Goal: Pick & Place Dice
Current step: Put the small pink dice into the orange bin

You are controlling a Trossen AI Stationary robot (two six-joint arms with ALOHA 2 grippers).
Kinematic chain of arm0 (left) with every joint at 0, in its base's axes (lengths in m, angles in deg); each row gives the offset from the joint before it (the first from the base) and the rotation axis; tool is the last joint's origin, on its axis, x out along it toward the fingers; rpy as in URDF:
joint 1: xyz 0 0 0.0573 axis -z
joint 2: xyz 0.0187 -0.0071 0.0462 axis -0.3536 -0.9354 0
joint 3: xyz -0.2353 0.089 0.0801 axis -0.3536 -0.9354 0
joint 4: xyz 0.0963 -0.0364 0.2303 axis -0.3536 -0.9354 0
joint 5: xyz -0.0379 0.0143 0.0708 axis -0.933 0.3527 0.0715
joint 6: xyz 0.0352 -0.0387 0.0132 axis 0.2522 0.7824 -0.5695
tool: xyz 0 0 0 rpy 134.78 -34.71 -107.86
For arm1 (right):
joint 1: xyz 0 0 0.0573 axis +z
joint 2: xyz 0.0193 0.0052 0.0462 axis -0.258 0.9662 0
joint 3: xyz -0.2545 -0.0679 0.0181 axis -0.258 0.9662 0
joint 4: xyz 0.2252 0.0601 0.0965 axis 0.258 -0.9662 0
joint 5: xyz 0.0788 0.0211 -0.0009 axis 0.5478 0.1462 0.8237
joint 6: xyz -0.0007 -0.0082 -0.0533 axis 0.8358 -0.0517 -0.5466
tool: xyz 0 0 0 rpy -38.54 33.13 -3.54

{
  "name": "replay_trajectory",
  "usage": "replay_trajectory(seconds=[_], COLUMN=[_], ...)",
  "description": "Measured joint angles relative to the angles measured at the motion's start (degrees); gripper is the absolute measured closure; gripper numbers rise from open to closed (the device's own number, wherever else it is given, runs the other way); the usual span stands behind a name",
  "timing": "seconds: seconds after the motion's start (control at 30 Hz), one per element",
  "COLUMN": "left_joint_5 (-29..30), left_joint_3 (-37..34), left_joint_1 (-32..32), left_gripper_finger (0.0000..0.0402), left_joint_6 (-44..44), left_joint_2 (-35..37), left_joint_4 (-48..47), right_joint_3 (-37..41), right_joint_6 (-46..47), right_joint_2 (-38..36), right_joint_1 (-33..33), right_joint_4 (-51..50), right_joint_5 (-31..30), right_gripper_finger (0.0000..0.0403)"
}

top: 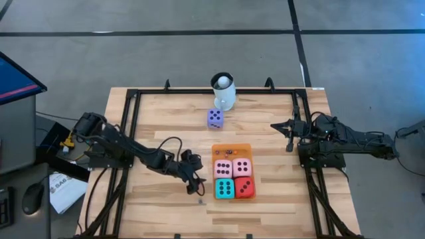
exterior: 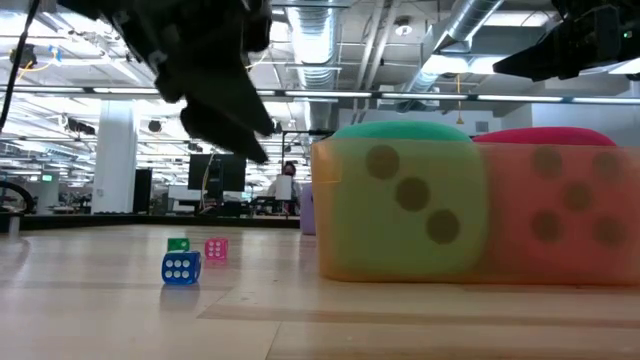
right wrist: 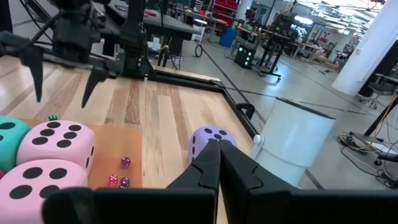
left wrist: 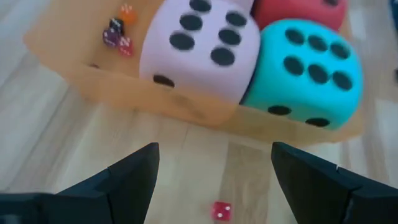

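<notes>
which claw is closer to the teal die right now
Left. The left claw hovers open just beside the teal die in the orange bin. The right claw, shut, sits far off near the table's right edge.

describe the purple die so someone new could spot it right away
Start at the white mug at the table's far edge in the high view. The purple die sits just in front of it on bare wood. Unlike the pink, teal and red dice, it stands alone, outside the orange bin.

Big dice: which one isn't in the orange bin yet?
The purple die. It sits alone on bare wood near the white mug, while the two pink, the teal and the red dice are packed together in the orange bin.
</notes>
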Motion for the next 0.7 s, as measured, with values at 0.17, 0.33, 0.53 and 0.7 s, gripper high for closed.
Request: replay_trajectory(seconds=[0.17, 0.33, 0.53, 0.7], left_joint_5=[-3.8, -6.9, -9.7, -10.9], left_joint_3=[0.4, 2.2, 3.7, 4.4], left_joint_1=[0.3, 0.3, 0.4, 0.7], left_gripper_finger=[0.0101, 0.0101, 0.0101, 0.0101], left_joint_6=[0.0, 0.2, 0.7, 0.6], left_joint_2=[-3.9, -7.0, -9.2, -9.3], left_joint_4=[1.6, 1.5, -4.5, -8.3], right_joint_3=[0.0, 0.0, 0.0, 0.0], right_joint_6=[0.0, 0.0, 0.0, -0.1], right_joint_2=[0.0, 0.0, 0.0, 0.0], right_joint_1=[0.0, 0.0, 0.0, 0.0], right_joint_4=[-0.2, -0.3, -0.6, -0.6], right_joint_5=[0.0, 0.0, 0.0, 0.0], right_gripper_finger=[0.0403, 0.0403, 0.0403, 0.0403])
